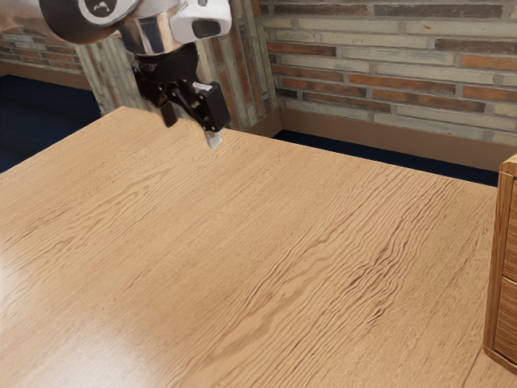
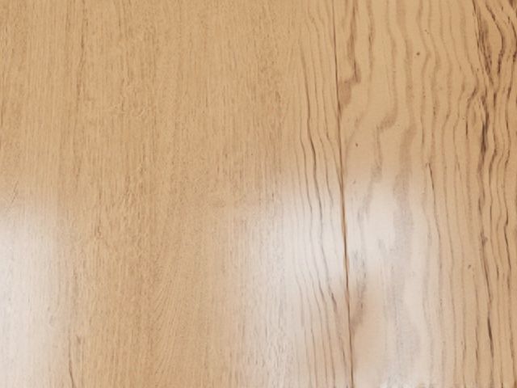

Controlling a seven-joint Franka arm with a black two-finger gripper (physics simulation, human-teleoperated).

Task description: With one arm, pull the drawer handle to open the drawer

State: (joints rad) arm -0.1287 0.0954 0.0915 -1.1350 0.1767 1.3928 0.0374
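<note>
A wooden drawer cabinet point(image 1: 505, 267) stands at the exterior view's right edge, cut off by the frame; a horizontal seam between two drawer fronts crosses its face. My gripper point(image 1: 191, 129) hangs above the far left part of the wooden table point(image 1: 242, 259), far from the cabinet. Its black fingers point down toward the table and stand apart, open, with nothing between them; one fingertip point(image 1: 212, 139) is white. In the wrist view the table's wood grain point(image 2: 202, 202) lies under my hand, with a plank seam point(image 2: 343, 202) running through it.
The wide tabletop stretches between my gripper and the cabinet. Behind the table stand a brick wall point(image 1: 388, 56) and a dark blue floor point(image 1: 40, 113).
</note>
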